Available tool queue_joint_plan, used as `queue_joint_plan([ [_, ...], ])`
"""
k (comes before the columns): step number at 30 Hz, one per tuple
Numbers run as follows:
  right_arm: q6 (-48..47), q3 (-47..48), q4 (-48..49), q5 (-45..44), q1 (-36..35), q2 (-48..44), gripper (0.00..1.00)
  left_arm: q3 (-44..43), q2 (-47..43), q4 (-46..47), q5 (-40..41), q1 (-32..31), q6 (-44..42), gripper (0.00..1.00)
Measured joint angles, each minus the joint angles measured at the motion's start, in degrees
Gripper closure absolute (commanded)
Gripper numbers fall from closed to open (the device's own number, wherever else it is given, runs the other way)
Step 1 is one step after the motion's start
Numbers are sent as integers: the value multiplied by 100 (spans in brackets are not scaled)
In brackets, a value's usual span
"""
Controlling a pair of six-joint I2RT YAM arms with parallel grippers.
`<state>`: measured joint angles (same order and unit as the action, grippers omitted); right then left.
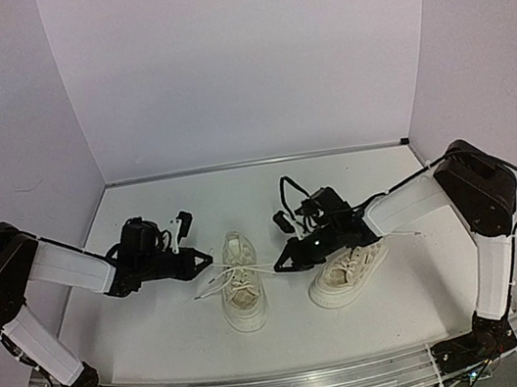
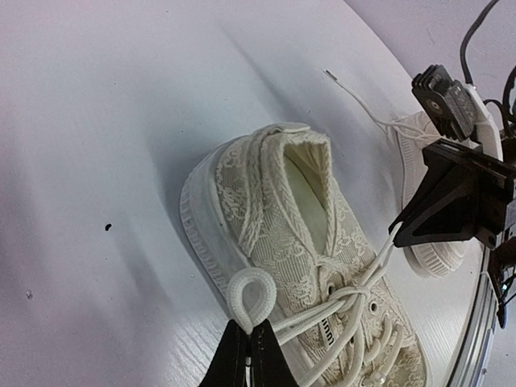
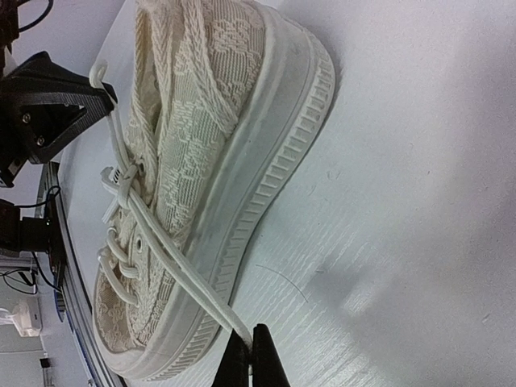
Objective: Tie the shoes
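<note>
**Left to right.** The left gripper (image 2: 248, 337), jaws pressed together on a lace loop (image 2: 251, 292), stands at 9 o'clock of the first shoe (image 1: 243, 290), which sits mid-table (image 1: 164, 338). The right gripper (image 3: 251, 343), at 3 o'clock of that shoe, likewise clamps a lace strand (image 3: 173, 250) running from the eyelets. The second shoe (image 1: 350, 275) lies further toward 3 o'clock, partly under the right arm. The laces appear thin, limp and slippery, and are probably best pinched near their crossing. The canvas shoes look light and may drag when pulled. No container shows.
</note>
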<state>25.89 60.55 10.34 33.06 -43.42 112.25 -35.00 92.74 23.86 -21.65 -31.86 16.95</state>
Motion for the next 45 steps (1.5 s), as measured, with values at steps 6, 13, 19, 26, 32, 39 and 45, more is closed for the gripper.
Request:
queue_joint_plan([
  [6, -65, 76, -103, 332, 25, 2, 98, 90, -9, 267, -372, 152, -182, 71],
  [13, -209, 353, -263, 677, -39, 4, 64, 433, -664, 160, -387, 283, -427, 56],
  [19, -413, 375, -542, 712, -39, 4, 54, 591, -1008, -74, -549, 281, -714, 53],
  [26, -505, 396, -729, 706, -29, 4, 46, 565, -875, -903, -402, 131, -885, 33],
  [32, -503, 396, -755, 709, 46, 2, 44, 50, -729, -1984, -36, -482, -1119, 34],
  [39, -498, 396, -786, 713, 138, -69, 44, -249, -576, -2586, 95, -718, -1412, 34],
  [45, -496, 396, -785, 721, 144, -186, 44, -631, -576, -3157, 85, -733, -1887, 32],
])
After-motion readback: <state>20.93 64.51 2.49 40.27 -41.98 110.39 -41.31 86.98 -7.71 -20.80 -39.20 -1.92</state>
